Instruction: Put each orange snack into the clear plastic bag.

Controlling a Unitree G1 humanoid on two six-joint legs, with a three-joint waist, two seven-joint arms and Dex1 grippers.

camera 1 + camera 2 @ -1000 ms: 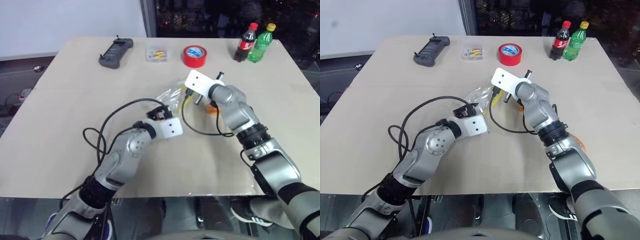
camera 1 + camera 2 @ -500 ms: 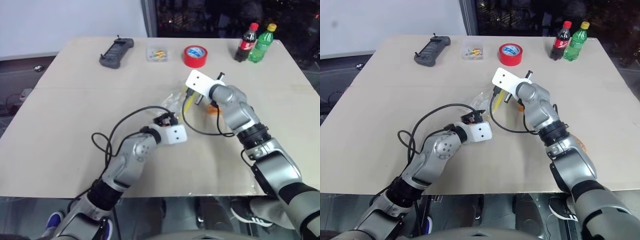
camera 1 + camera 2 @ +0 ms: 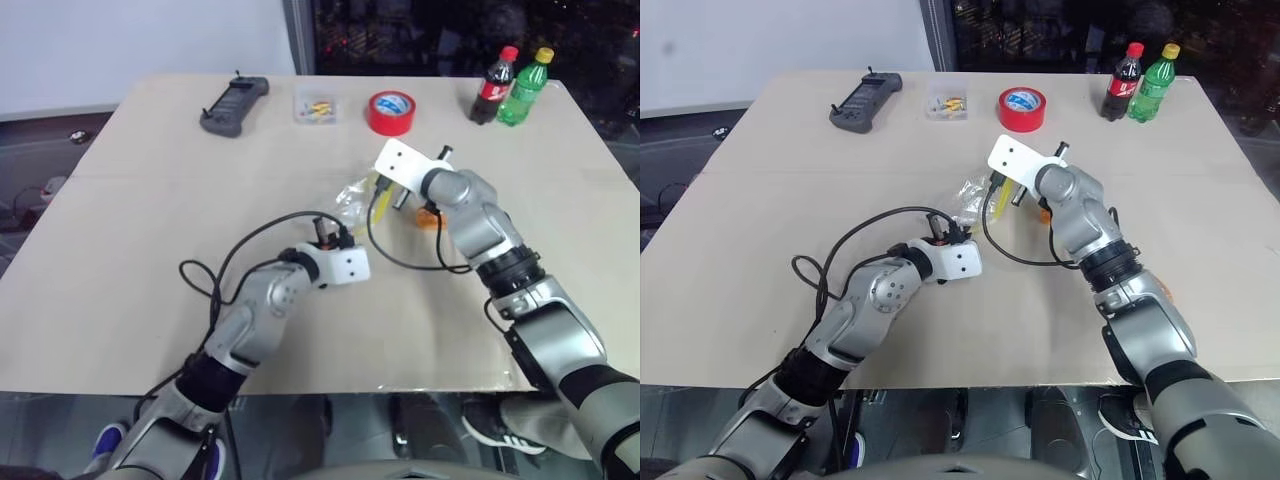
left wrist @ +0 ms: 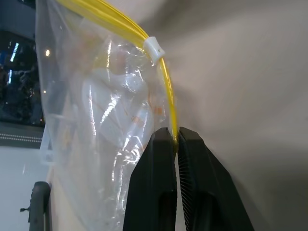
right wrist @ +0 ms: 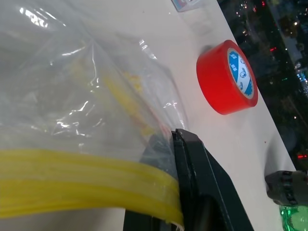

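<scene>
Left eye view: right gripper point(image 3: 381, 197) and left gripper point(image 3: 330, 237) both clamp the clear plastic bag point(image 3: 356, 199) between them, likely to spread its mouth; one orange snack point(image 3: 428, 219) lies just behind the right wrist. Left wrist view: fingers point(image 4: 156, 183) pinched tight on the yellow seal strip point(image 4: 166, 79). Right wrist view: jaws closed on that strip, red tape roll point(image 5: 227, 77) well beyond.

Left hand point(image 4: 175, 139) closed on bag point(image 4: 96, 120) (yellow seal).

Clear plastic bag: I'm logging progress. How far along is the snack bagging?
Done: perhaps one piece. A pale, orange-tinged round shape shows through the clear plastic bag, but I cannot tell if it is inside. In hand: the left pincer and right pincer are both shut on its yellow seal strip. Left: an orange snack lies on the table.
</scene>
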